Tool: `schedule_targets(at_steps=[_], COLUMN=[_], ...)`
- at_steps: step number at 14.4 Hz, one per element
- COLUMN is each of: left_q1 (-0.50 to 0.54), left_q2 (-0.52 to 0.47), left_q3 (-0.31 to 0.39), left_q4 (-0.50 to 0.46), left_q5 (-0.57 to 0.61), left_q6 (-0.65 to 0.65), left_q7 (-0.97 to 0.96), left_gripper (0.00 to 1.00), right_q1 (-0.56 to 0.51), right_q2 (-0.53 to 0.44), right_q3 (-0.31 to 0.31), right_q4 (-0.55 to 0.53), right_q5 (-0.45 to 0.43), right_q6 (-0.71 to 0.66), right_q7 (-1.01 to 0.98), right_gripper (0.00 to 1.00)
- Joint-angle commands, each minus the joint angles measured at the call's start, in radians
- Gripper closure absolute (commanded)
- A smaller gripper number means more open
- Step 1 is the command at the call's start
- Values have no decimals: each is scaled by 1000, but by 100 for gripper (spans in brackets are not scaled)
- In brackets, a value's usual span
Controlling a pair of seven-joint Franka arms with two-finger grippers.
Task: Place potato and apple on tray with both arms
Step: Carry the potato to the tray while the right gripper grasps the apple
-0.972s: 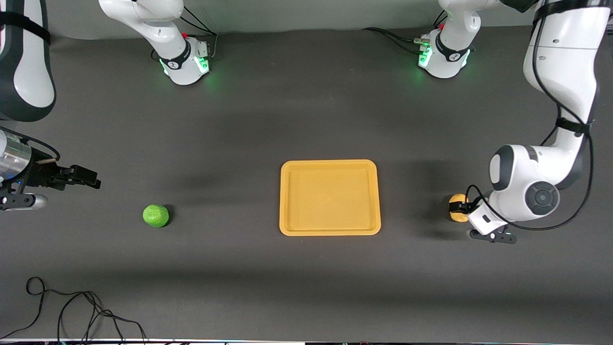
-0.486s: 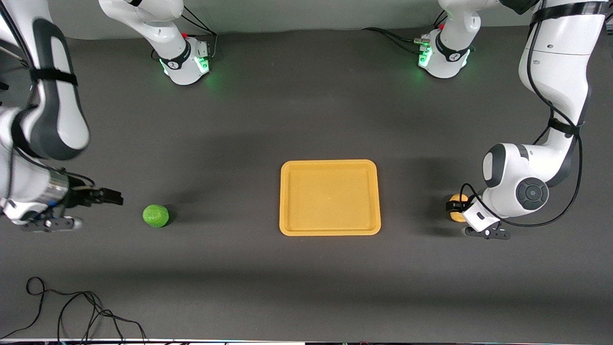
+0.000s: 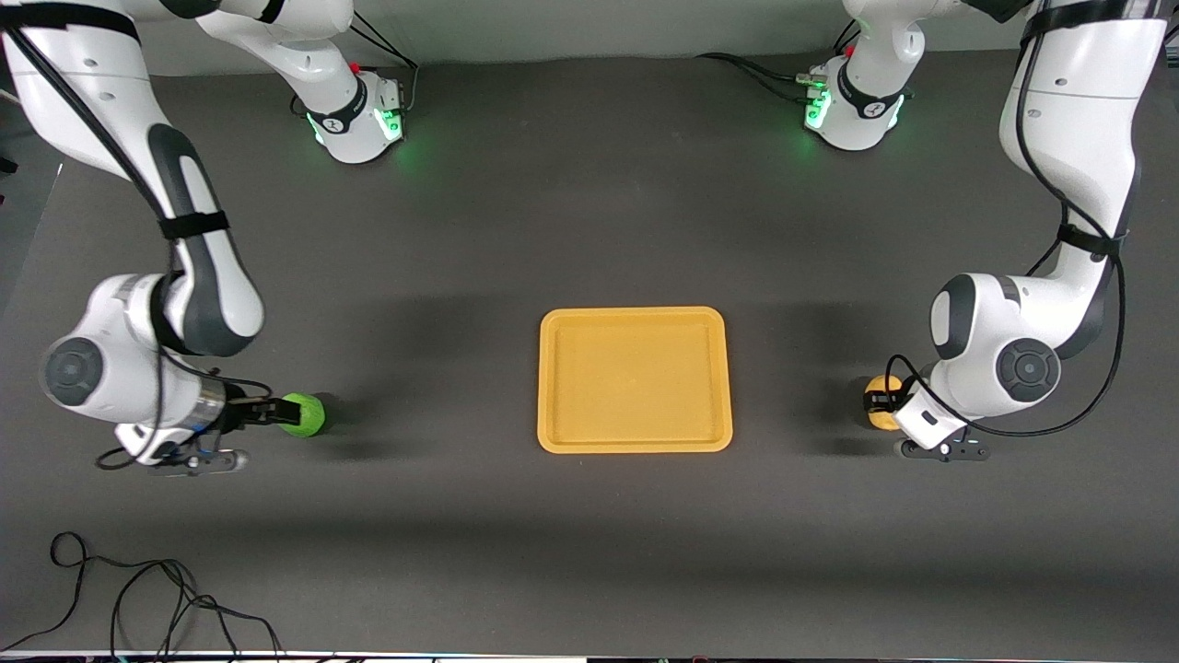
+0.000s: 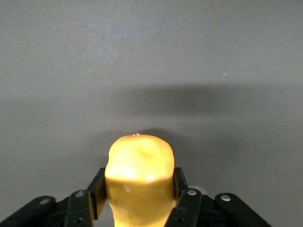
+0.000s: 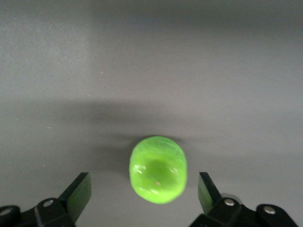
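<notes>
**Potato pinched, apple approached, tray waiting bare**

The potato [image 4: 138, 177] looks small, light and firm, with a lumpy skin that gives the pads something to bite; its narrower middle is the sensible place to take it, and that is where the left end effector [image 4: 138, 189] has it, both pads pressed against its flanks, at the left arm's end of the tabletop [image 3: 589, 212]; whether it has lifted clear cannot be told.

The apple [image 5: 158, 169] seems about as light but rounder and glossier, so I judge it likelier to roll or slip; a grip across its widest girth would be safest; it lies on the tabletop at the right arm's end.

The right end effector [image 5: 144, 191] is spread wide, coming down above the apple, touching nothing.

The tray [image 3: 635, 444] lies between the two, well apart from both, with nothing on it yet.
</notes>
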Motion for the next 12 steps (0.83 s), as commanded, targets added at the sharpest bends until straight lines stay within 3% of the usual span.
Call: schedule_targets(at_steps=[1,2,6,9,11,12], left_q1=[-51,-76,-147,-174,-223,-252], left_q2=[-68,-76,-105,-102,-90,-84], left_q3=[-5,-5,-34,-100,-111,-111], left_q4=[34,57,94,103,121,124], left_q5=[1,1,-5,-4,-2,-1], left_q6=[-123,-166,-217,-204,-197,-191], left_q7=[-106,-145,-276,-387,-448,-473], left_gripper=[64,64,63,63,62,62], right_q1=[15,13,-1,-15,-36,-41], right_q2=[22,24,25,28,35,35], right_q3=[-9,-9,-9,-17,-17,-17], right_q4=[-11,-16,-45,-152,-159,-159], right_q5=[-55,-103,-120,-119,-108,-96], right_q6=[28,27,40,202,207,205], right_q7=[25,27,27,27,30,35], right_gripper=[0,0,0,0,1,11])
